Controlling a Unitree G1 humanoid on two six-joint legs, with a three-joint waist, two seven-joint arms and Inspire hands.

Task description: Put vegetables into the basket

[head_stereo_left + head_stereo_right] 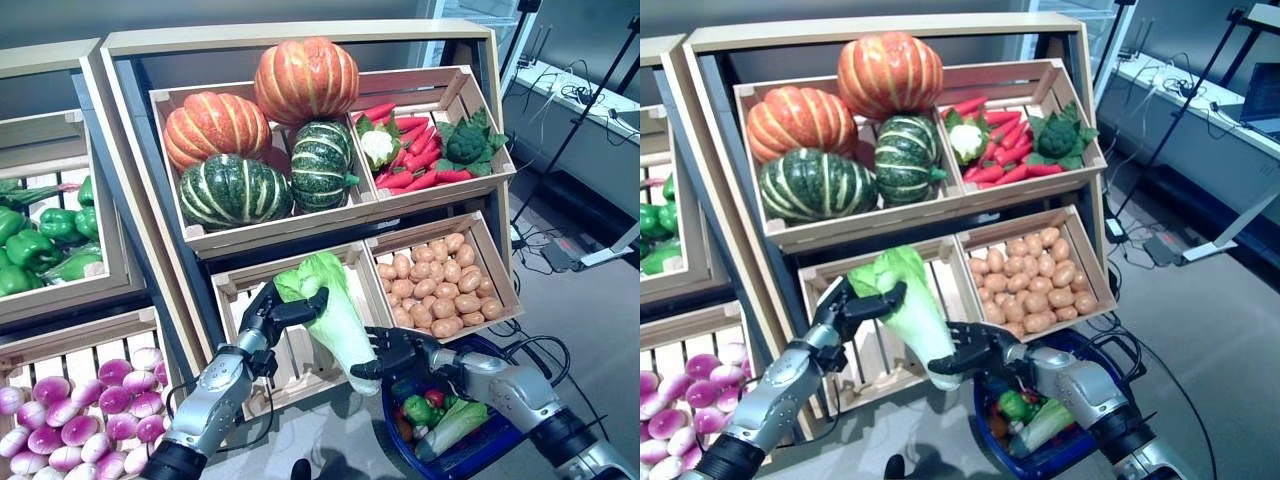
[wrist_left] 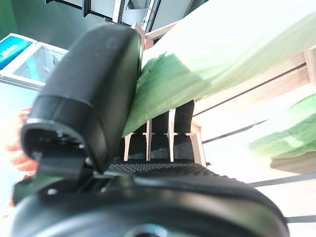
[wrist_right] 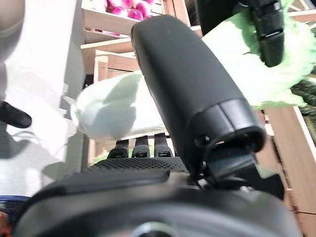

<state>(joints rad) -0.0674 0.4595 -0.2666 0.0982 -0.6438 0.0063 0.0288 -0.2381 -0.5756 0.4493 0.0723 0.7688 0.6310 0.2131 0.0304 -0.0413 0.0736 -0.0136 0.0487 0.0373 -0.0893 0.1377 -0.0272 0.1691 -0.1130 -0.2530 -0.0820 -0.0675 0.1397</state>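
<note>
The left hand grips the cabbage [image 1: 335, 318] mid-air — curled round its leafy top, the right hand [image 1: 390, 355] open at its pale base — steadying it toward the basket [image 1: 470, 452] at five o'clock.

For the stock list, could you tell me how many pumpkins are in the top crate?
4: one orange at the back, one orange on the left, one green in front, one green to its right. More may lie hidden behind.

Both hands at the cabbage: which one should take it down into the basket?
Right. The right hand is open at the cabbage's stem end, just above the blue basket; the left hand holds the leafy top, farther away.
</note>
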